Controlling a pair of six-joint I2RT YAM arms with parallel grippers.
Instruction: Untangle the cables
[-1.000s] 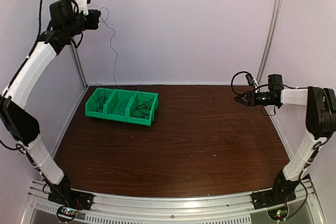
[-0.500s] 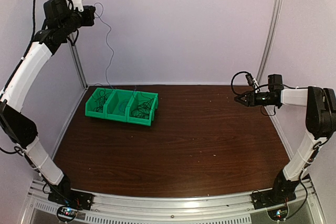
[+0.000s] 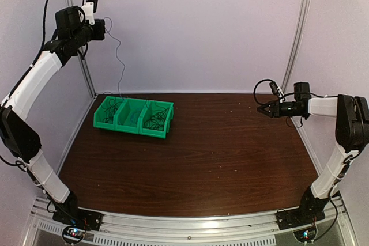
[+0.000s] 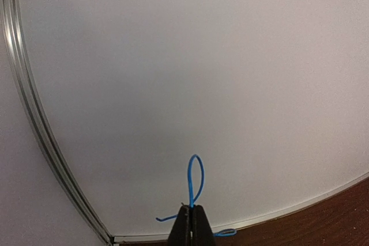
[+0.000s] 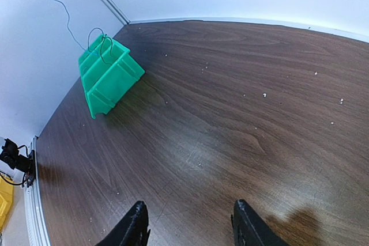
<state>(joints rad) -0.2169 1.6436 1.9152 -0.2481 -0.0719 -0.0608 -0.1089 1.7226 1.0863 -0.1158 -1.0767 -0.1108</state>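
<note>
My left gripper (image 3: pixel 105 27) is raised high at the back left, shut on a thin blue cable (image 4: pixel 196 180) whose loop sticks up past the closed fingertips (image 4: pixel 192 210). That cable (image 3: pixel 119 56) hangs down in a wavy line to the green bin (image 3: pixel 134 116), where more thin dark cables (image 3: pixel 154 119) lie tangled in the compartments. My right gripper (image 3: pixel 262 108) hovers at the right side above the table, open with nothing between its fingers (image 5: pixel 138 223). In the right wrist view the bin (image 5: pixel 106 76) sits far off with the blue cable (image 5: pixel 57 4) rising from it.
The dark wooden table (image 3: pixel 219 154) lies under both arms. The three-compartment bin stands near the back left corner by a metal frame post (image 3: pixel 86 73). A second post (image 3: pixel 300 27) runs up the back right.
My left gripper has shifted slightly lower and to the right from half a second ago, still holding the blue cable. The right arm has not moved.
</note>
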